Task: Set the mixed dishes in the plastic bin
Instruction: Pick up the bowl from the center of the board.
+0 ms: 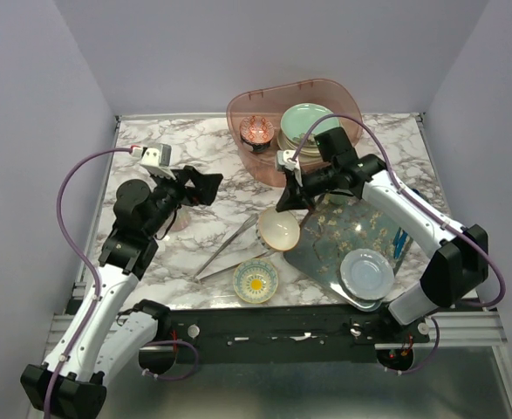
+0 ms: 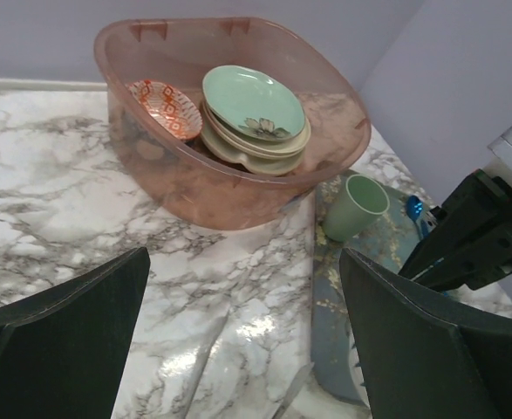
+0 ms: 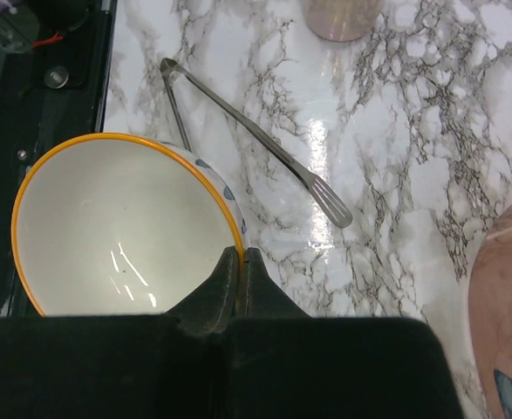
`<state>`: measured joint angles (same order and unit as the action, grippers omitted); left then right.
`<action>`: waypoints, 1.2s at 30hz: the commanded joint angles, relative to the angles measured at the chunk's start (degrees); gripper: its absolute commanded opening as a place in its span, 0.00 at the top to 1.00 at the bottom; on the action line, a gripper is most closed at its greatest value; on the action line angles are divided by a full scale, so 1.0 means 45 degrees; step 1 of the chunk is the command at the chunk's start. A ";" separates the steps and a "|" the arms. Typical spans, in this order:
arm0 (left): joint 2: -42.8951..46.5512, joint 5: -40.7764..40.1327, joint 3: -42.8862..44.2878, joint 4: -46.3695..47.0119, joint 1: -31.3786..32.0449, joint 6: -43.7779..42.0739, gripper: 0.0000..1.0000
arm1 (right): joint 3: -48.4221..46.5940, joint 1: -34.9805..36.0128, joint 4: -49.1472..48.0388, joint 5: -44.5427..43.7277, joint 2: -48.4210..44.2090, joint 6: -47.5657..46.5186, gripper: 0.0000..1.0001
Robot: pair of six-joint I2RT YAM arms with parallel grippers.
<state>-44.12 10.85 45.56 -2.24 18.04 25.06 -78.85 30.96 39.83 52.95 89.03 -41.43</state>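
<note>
Near the middle of the table (image 1: 151,144), my right gripper (image 3: 241,257) is clamped on the edge of the yellow-rimmed bowl (image 3: 116,236), just on the near side of the pink plastic bin (image 1: 260,161). My left gripper (image 1: 208,187) is spread wide with nothing in it, out over the left side.

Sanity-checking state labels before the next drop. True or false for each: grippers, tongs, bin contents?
1. The right gripper is shut on the rim of the orange-rimmed bowl. True.
2. The small red patterned bowl is in the plastic bin. True.
3. The metal tongs lie inside the plastic bin. False: they lie on the marble table.
4. The left gripper holds a plate. False: it is open and empty.
</note>
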 commanded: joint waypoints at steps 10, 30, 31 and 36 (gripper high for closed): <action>-0.0547 0.1671 0.0188 -0.1004 0.0014 0.4079 0.01 | 0.0334 -0.0357 -0.1528 -0.1199 -0.0742 0.2292 1.00; -0.2519 -0.4672 0.2511 -0.4853 0.4894 0.3103 0.01 | 0.0432 -0.0415 -0.1957 -0.2742 -0.0703 0.2800 1.00; -0.2578 -0.4890 0.2589 -0.5066 0.5032 0.3123 0.01 | 0.0451 -0.0435 -0.1996 -0.2801 -0.0723 0.2839 1.00; -0.3066 -0.5925 0.3019 -0.5497 0.5911 0.3026 0.01 | 0.0549 -0.0474 -0.2386 -0.3424 -0.0742 0.3268 1.00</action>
<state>-56.38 -8.12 57.21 -22.94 41.85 40.05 -76.79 29.32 32.93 40.18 87.81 -29.78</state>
